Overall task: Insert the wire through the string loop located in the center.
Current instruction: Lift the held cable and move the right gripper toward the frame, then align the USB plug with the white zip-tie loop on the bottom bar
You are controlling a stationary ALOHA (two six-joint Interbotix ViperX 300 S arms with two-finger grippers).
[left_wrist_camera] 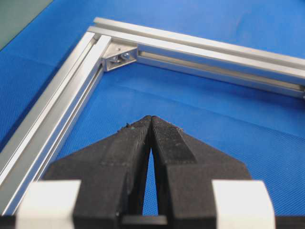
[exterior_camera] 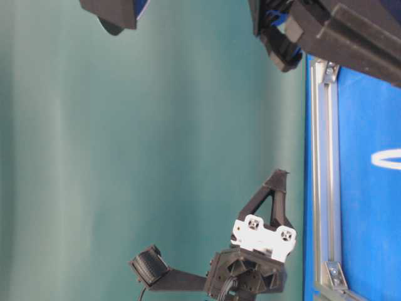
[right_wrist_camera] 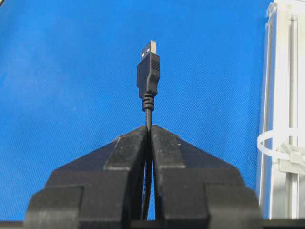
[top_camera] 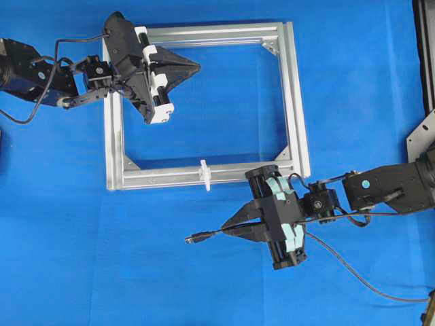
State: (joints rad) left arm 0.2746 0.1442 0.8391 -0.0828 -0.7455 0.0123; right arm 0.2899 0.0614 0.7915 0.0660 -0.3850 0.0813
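So far only the pick-up looks done: the right pincer point(top_camera: 228, 229) is clenched on the wire point(top_camera: 353, 272) just behind its USB plug point(right_wrist_camera: 148, 70), which juts out past the fingertips and points away from the arm, over the blue bench point(top_camera: 81, 258). Behind the grip the wire trails back under the right arm toward the bench's right edge. The string loop point(top_camera: 204, 174), a small white tie, stands upright on the near bar of the aluminium frame point(top_camera: 297, 102), roughly mid-bar. From the right wrist view the loop point(right_wrist_camera: 281, 145) sits off to the right of the plug, well apart from it, so nothing has been threaded yet. The left pincer point(top_camera: 194, 66) is clenched on nothing, hovering inside the frame near its far left corner, with a corner bracket point(left_wrist_camera: 119, 56) ahead of it. What remains, I judge, is the whole insertion: turning the plug toward the loop, lining it up with the opening, and pushing it through
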